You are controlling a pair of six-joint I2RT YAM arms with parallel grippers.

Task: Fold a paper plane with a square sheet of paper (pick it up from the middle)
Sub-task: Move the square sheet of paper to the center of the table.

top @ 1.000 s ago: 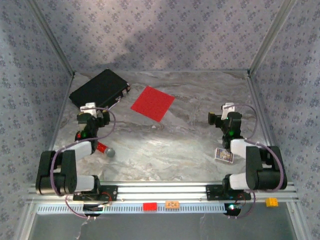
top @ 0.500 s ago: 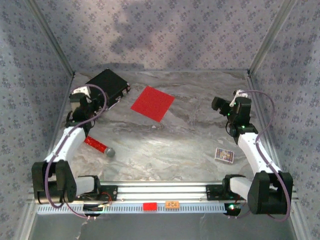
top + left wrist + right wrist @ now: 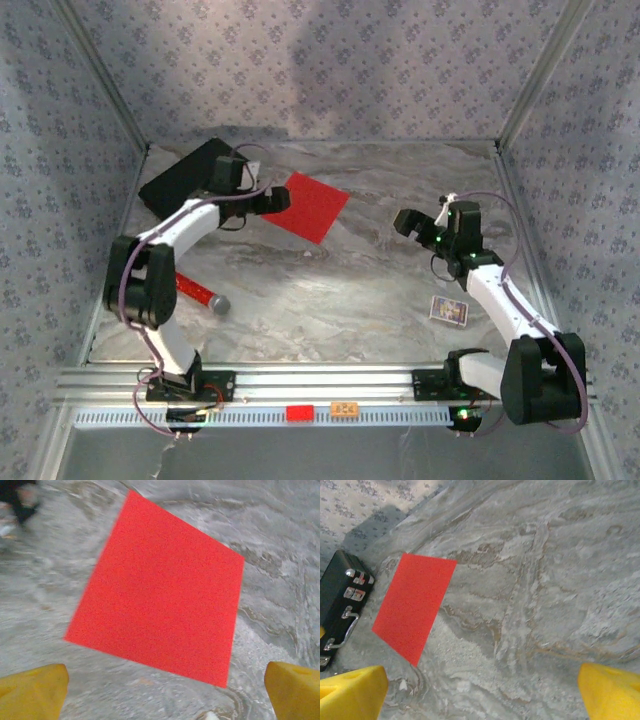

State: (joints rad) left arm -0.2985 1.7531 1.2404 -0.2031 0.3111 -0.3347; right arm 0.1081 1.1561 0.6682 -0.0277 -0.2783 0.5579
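Top external view: you see one square sheet of paper, lying flat and unfolded on the marbled table, in the far half and left of centre. One black case lies at the far left, just beside the sheet's left corner. Your left arm reaches across the case's near edge, and the left gripper hangs over that same corner of the sheet. The right gripper is well apart from the sheet, on the right side of the table and turned toward it. One red-and-grey cylinder lies near the left arm, and one small printed card box lies beside the right arm. On the front rail sit one red block and one orange block.

Left wrist view: the left gripper has its two yellow fingertips spread wide, with the sheet just ahead of them and nothing grasped.

Right wrist view: the right gripper is likewise spread wide. The sheet and the case lie far ahead on its left.
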